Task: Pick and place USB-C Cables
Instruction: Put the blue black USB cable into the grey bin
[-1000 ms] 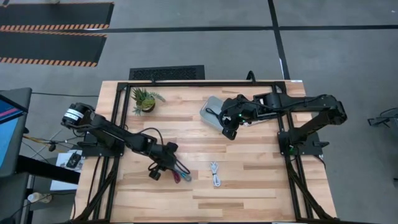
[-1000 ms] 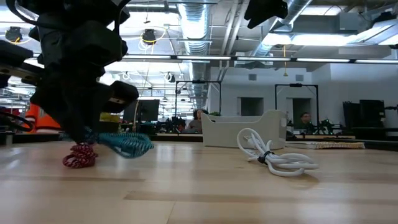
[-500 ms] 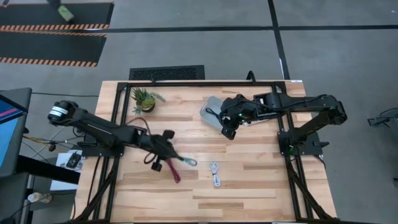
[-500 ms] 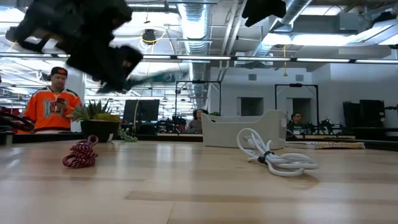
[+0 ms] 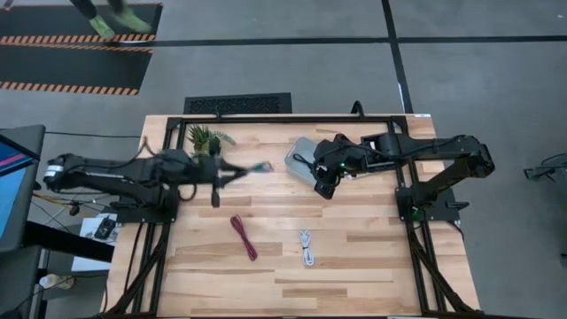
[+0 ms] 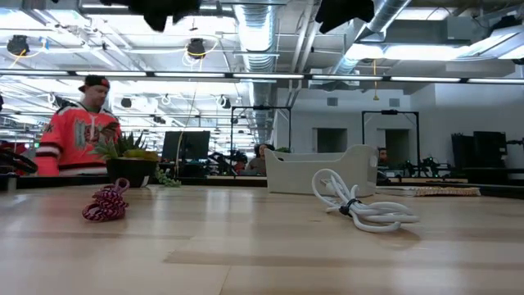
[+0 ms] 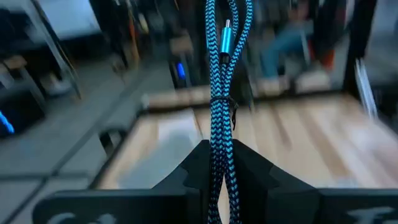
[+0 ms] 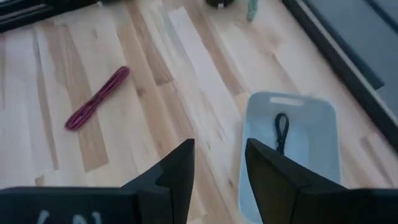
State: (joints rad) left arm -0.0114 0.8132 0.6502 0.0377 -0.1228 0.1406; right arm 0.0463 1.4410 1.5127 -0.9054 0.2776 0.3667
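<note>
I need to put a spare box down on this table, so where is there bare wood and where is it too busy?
Bare wood lies along the near edge, below the red cable and white cable, and to the right of the white one. It is crowded around the bin, where the right gripper hangs, and near the plant, where the left gripper carries the teal cable.

The counter (image 5: 354, 257) is a light wooden butcher-block top on a black frame. A maroon-red cable (image 5: 243, 237) lies stretched out near its middle, with a white-grey cable (image 5: 306, 247) bundled just to its right. A small potted plant (image 5: 205, 142) stands toward the far left corner. A clear bin (image 5: 302, 158) sits at the far middle, a black cable (image 8: 282, 131) inside it.
</note>
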